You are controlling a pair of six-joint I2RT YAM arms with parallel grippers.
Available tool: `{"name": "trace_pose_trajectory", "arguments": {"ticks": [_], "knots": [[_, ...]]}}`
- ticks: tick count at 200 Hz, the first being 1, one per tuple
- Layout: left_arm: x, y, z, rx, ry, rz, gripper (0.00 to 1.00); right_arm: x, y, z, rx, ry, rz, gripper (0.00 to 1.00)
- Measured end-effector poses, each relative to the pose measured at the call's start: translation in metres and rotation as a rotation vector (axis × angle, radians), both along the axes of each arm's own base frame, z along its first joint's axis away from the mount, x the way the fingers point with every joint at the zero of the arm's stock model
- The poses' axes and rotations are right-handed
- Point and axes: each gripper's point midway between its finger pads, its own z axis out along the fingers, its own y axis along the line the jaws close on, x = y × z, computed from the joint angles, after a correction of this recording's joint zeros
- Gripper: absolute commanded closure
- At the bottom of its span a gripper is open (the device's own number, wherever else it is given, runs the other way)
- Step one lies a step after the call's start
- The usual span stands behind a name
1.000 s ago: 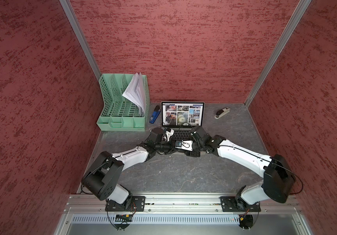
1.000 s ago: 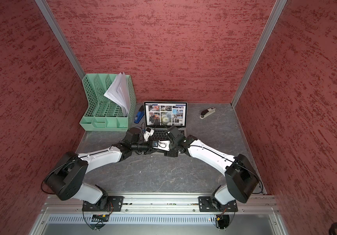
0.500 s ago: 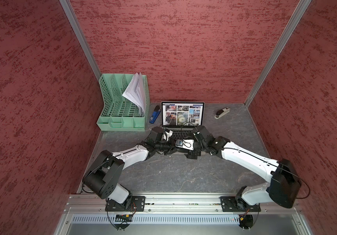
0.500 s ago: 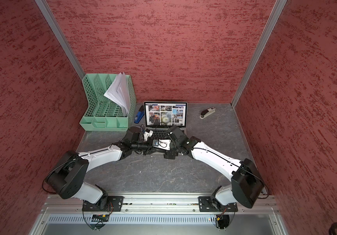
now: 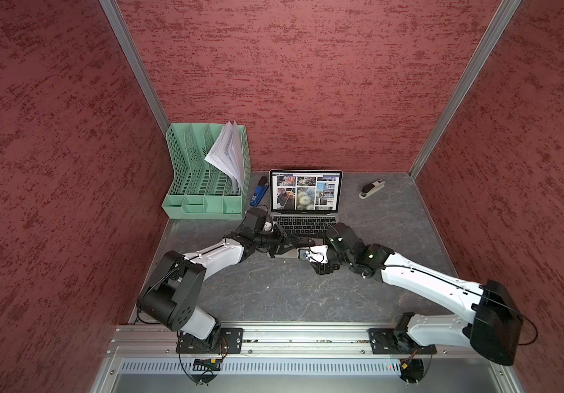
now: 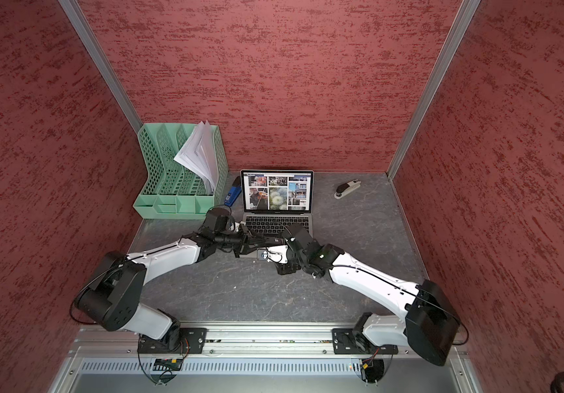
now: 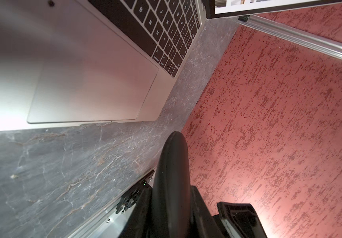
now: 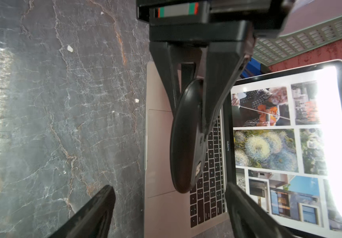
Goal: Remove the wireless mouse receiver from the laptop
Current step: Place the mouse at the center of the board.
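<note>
The laptop (image 5: 304, 190) (image 6: 275, 190) stands open at the back of the grey table, its screen showing a photo collage. My left gripper (image 5: 291, 242) (image 8: 190, 115) is shut on a flat black oval mouse (image 8: 186, 140) (image 7: 172, 175) and holds it on edge over the trackpad (image 7: 93, 82). A tiny plug-like stub (image 8: 198, 169) sits in a notch on the mouse's underside; it looks like the receiver. My right gripper (image 5: 311, 250) (image 8: 170, 206) faces the mouse's free end, open and empty. One finger (image 8: 95, 212) is over the table and the other over the keyboard.
A green file rack (image 5: 205, 183) with papers stands at the back left, with a blue object (image 5: 259, 194) between it and the laptop. A stapler (image 5: 372, 189) lies at the back right. Red walls close in on three sides.
My right gripper's jaws have opened wide and its elbow has swung out to the right. The left hand has turned and shifted a little with the mouse.
</note>
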Motion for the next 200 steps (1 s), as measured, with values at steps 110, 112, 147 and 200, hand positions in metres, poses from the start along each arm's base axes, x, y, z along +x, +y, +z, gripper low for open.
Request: {"name": "trace_pose_trajectory", "arguments": {"ticks": [110,112,147,200], "knots": [[-0.007,0.002,0.02,-0.042,0.128,0.066,1.0,0.02,0.015,-0.009,-0.078,-0.085,-0.033,0.47],[-0.007,0.002,0.02,-0.042,0.129,0.067,1.0,0.02,0.016,-0.009,-0.077,-0.084,-0.034,0.48],[-0.008,0.0,0.02,-0.047,0.144,0.071,1.0,0.023,0.021,-0.005,-0.068,-0.086,-0.037,0.58],[-0.009,-0.001,0.018,-0.059,0.167,0.087,1.0,0.024,0.024,-0.005,-0.069,-0.08,-0.038,0.63]]}}
